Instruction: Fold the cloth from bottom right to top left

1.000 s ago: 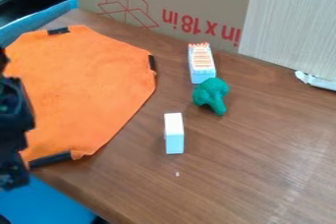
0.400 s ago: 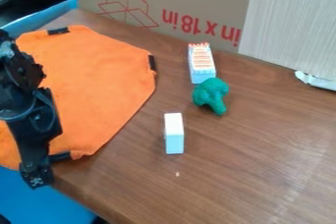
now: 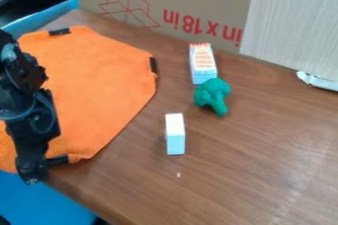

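We see the orange cloth spread flat from about eight to eleven o'clock on the wooden table, presumably so that one lower corner can be carried across the rest. The gripper hangs at eight o'clock, down at the cloth's lower edge, a sensible place for us to begin the fold. We cannot tell whether it is clenched on the fabric or released. From its tip, the cloth stretches mainly between eleven and two o'clock, with a dark strip of its edge just beside, towards two. The toy broccoli and white-and-blue block stand apart from the cloth, so we judge that a fold towards eleven would miss them.
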{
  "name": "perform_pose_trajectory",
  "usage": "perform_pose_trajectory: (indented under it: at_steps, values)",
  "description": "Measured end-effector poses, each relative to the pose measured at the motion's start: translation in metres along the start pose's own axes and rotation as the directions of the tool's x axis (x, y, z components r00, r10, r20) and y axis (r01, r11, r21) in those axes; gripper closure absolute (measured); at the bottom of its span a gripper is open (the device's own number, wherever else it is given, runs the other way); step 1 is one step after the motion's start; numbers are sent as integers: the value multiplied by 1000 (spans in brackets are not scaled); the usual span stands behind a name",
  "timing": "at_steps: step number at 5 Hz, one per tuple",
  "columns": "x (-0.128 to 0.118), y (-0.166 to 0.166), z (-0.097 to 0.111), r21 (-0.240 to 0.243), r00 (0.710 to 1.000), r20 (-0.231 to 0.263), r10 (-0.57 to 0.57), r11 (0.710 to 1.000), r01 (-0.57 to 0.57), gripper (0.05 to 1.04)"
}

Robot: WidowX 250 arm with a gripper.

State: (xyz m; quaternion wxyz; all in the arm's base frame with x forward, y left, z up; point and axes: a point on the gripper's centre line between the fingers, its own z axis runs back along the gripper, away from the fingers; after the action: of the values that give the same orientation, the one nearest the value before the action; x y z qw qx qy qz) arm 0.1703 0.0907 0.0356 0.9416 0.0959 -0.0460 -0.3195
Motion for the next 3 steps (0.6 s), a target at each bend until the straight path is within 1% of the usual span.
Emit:
perform_pose_trajectory:
  at_steps: [1, 2, 3]
  values:
    - [3, -4, 3, -41, 999, 10, 44, 998, -44, 561]
    - [13, 7, 16, -70, 996, 28, 81, 994, -79, 809]
    - [24, 32, 24, -142, 985, 38, 168, 977, -162, 973]
